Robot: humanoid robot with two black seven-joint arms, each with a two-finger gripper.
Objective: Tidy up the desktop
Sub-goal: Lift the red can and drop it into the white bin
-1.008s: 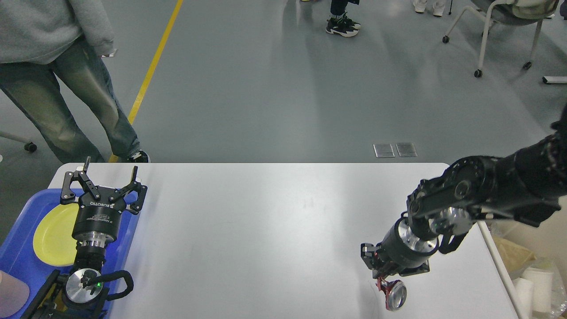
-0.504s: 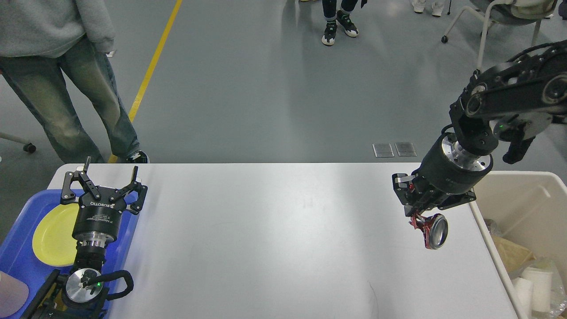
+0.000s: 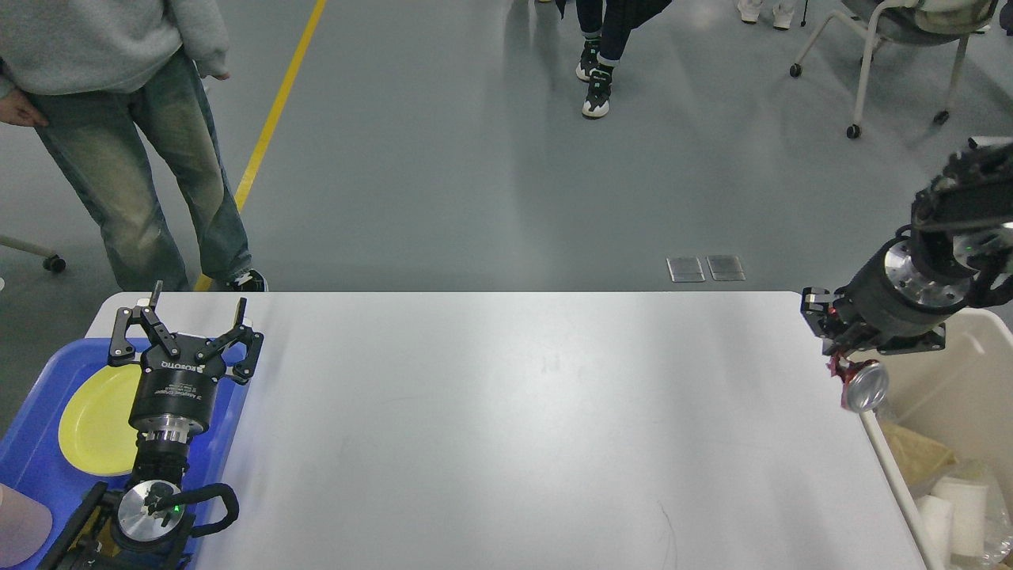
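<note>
The desktop [image 3: 506,427] is a wide white tabletop and bears no loose items in view. My right gripper [image 3: 848,366] is shut on a crushed red can [image 3: 861,388] with a silver end. It holds the can in the air over the table's right edge, beside the rim of the beige bin [image 3: 981,380]. My left gripper [image 3: 194,313] is open and empty. It hovers at the table's far left corner, over the edge of the blue tray [image 3: 39,443].
The blue tray holds a yellow plate [image 3: 95,419]. The beige bin at the right holds paper cups [image 3: 961,514] and brown scraps. A person in jeans [image 3: 134,166] stands behind the left corner. An office chair [image 3: 894,47] stands at far right.
My right arm has lifted the red can from the front right of the table and carried it up and to the right, to the bin's rim. The left arm has not moved.
</note>
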